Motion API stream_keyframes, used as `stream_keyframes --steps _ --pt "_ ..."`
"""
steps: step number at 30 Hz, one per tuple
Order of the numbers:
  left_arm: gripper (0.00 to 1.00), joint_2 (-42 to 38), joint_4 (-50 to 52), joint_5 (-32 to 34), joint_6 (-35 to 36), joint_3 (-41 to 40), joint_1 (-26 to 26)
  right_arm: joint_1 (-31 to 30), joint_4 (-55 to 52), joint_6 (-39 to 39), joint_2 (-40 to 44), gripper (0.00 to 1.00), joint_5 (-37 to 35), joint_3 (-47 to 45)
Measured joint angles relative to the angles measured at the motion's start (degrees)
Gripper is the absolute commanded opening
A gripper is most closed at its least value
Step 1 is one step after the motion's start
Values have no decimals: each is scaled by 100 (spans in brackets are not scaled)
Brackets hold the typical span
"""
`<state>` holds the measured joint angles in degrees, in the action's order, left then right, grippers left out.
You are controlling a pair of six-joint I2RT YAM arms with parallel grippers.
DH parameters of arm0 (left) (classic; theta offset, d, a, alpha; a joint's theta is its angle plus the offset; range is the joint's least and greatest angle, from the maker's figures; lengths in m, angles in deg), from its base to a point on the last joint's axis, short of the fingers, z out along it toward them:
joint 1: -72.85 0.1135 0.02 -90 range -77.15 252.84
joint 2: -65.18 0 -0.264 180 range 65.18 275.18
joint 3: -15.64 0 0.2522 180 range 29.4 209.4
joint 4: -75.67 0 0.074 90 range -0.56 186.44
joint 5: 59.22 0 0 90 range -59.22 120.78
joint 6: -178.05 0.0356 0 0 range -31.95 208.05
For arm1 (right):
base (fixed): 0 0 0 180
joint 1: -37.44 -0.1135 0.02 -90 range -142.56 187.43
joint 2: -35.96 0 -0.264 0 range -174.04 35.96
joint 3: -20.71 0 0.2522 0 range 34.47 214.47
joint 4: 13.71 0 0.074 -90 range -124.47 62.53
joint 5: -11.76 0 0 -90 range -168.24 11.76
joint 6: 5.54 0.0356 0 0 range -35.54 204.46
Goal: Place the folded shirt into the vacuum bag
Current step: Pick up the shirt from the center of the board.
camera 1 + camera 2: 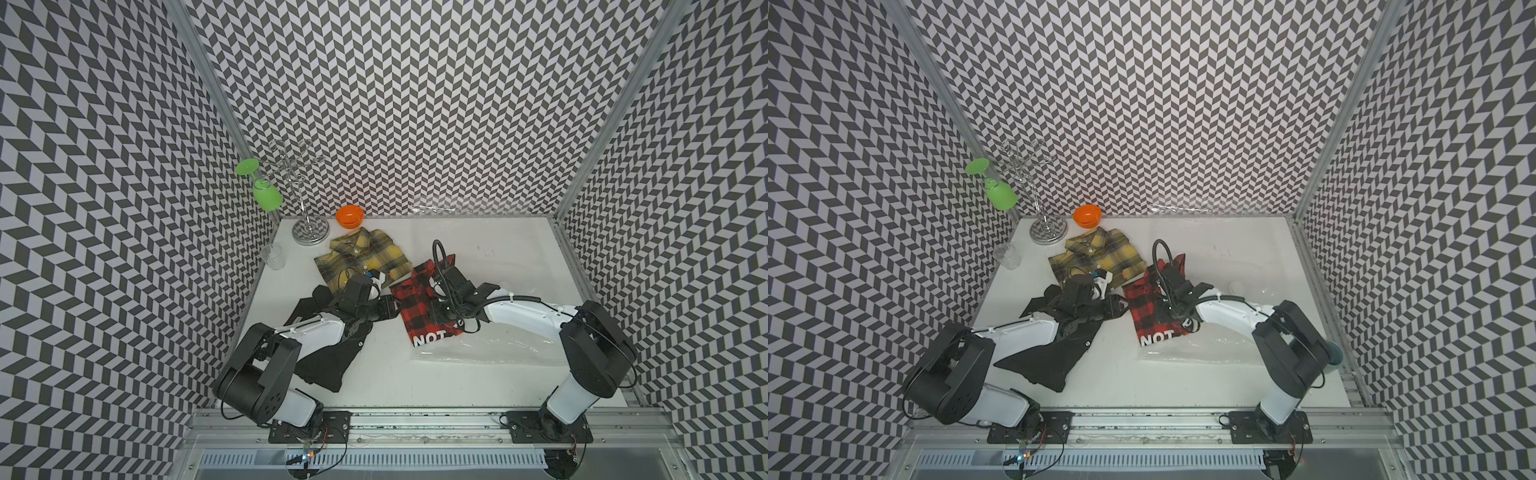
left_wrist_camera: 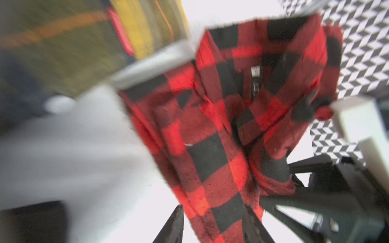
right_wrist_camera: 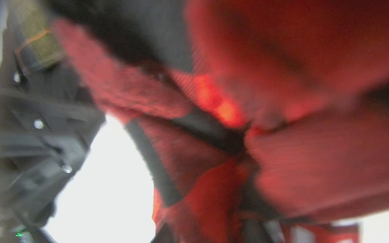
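While both arms crowd the middle of the table (image 1: 374,374), I judge the job at best partly done. The red plaid shirt (image 1: 415,307) lies at centre, its lettered hem meeting the edge of the vacuum bag (image 1: 490,353), which spreads from centre toward 4 o'clock. Most of the plaid looks uncovered, though through that clear film I cannot tell whether the hem is inside. My left gripper (image 2: 214,223) sits at the shirt's 9 o'clock edge, jaws partly apart with cloth between them; whether they pinch it I cannot tell. My right gripper (image 1: 438,311) hangs over the shirt, its wrist view a red blur, but its jaws are partly apart; whether they are moving or hold any cloth is unreadable. Sliding the shirt fully in seems to remain.
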<state>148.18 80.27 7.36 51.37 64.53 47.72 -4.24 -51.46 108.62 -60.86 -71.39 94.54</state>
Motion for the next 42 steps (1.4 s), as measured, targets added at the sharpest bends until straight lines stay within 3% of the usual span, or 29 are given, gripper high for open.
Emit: stream_keyframes --steps 1,3,9,15,19,23,26,34,42 --pt "48 -98 61 13 9 -24 74 -39 -22 -55 -59 91 -20 48" --pt "50 -337 203 39 39 -85 243 -142 -39 -166 -221 99 -63 142" --pt "50 -863 767 63 260 111 778 -448 -203 -389 -640 99 -341 369" --pt "51 -1088 896 15 361 345 938 -879 -584 -398 -1110 100 -1292 785" --pt "51 -1102 977 -24 363 345 938 -1056 -525 -295 -1287 82 -1805 776" --pt "51 -1106 1034 -31 363 345 938 -1038 -304 -216 -1154 55 -1899 664" --pt "51 -1115 1056 -26 365 345 925 -903 -256 -173 -1071 41 -1744 619" --pt "51 -1248 1167 22 426 345 610 -439 22 -157 -721 18 -516 407" --pt "54 -2004 1176 208 782 345 186 236 20 -221 326 9 815 463"
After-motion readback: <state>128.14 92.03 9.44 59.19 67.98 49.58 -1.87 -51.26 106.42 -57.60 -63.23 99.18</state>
